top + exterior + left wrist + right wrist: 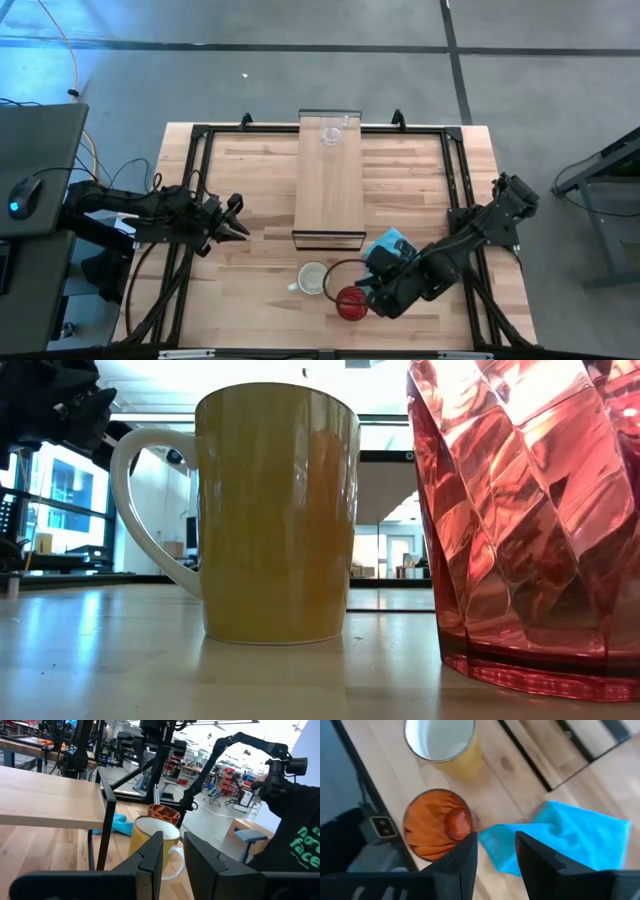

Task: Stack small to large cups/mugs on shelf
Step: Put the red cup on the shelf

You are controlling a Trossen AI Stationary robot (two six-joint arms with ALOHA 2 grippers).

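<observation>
The cream handled mug (313, 279) (275, 510) stands upright on the tabletop, just in front of the shelf's near end. The red translucent cup (351, 302) (437, 827) stands upright to its right. The tiny clear glass (331, 135) stands at the far end of the shelf (328, 190). My right gripper (368, 290) (497, 842) is open and hovers between the red cup and a teal cloth (580, 837). My left gripper (243, 219) (172, 842) is open, left of the shelf, pointing toward the mug (150, 832). My right gripper comes slanting from above and from the table's right. One fingertip (470, 847) stands at the red cup's rim (468, 820); I cannot tell whether it touches it. The cup stands upright on the table.
The teal cloth (388, 245) lies crumpled by the shelf's near right corner, under my right arm. A dark frame (200, 180) runs along the tabletop's edges. The shelf's dark end bracket (102, 827) stands just behind the mug. A person (295, 840) shows beyond the table.
</observation>
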